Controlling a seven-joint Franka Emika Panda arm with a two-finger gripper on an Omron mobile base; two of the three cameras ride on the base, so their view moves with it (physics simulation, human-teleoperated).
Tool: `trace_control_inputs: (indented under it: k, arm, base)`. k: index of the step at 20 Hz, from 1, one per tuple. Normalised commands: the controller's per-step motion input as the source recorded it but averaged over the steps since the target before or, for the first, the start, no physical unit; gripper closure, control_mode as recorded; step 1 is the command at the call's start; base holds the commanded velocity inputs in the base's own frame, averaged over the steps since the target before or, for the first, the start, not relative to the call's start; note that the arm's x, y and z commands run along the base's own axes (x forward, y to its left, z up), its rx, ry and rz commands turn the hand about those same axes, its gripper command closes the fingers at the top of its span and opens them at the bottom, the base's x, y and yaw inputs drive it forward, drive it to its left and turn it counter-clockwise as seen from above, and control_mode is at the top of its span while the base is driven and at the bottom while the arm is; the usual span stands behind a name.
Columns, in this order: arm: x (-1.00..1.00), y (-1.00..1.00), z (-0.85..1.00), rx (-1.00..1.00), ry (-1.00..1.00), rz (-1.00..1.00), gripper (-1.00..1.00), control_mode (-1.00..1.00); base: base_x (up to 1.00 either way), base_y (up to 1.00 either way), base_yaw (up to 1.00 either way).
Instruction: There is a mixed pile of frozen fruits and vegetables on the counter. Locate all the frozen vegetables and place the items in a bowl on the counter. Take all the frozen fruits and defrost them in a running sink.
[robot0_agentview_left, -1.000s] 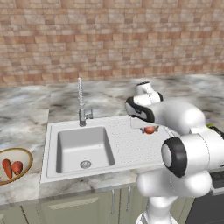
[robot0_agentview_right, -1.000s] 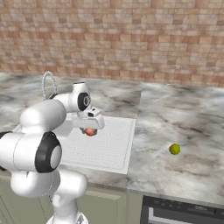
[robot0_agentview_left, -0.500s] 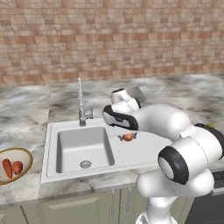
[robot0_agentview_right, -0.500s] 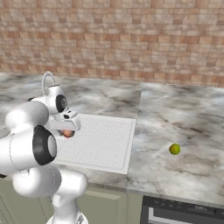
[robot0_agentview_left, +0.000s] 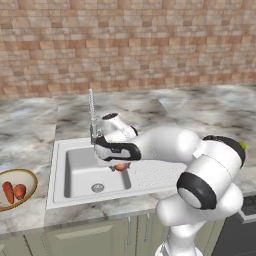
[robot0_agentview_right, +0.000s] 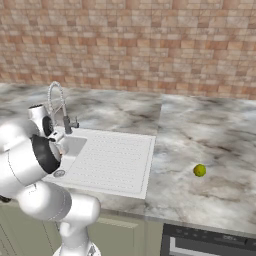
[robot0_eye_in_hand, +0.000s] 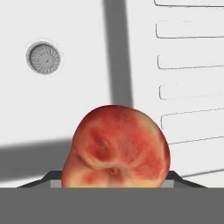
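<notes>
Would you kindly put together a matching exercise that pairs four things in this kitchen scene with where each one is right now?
Things:
1. round red-orange fruit
2. small yellow-green ball
3. two orange-red tapered pieces
4. tall chrome spring-neck faucet

Places:
A. lying in the shallow golden-rimmed bowl
B. alone on the marbled counter, right of the drainboard
C. held in the tool over the right edge of the light grey sink basin
D. standing at the back edge of the sink

Pairs: 1-C, 2-B, 3-A, 4-D
</notes>
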Motion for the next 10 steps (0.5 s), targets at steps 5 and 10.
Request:
trace_control_inputs:
  k: [5,10]
  arm:
    - [-0.27,0.67,-0.21,0.21,-0.23,0.09,1.0,-1.0]
    - [0.12,0.08,-0.03,0.03,-0.08,0.03,1.0,-1.0]
  base:
    - [0.0,0.0,0.0]
    - [0.0,0.0,0.0]
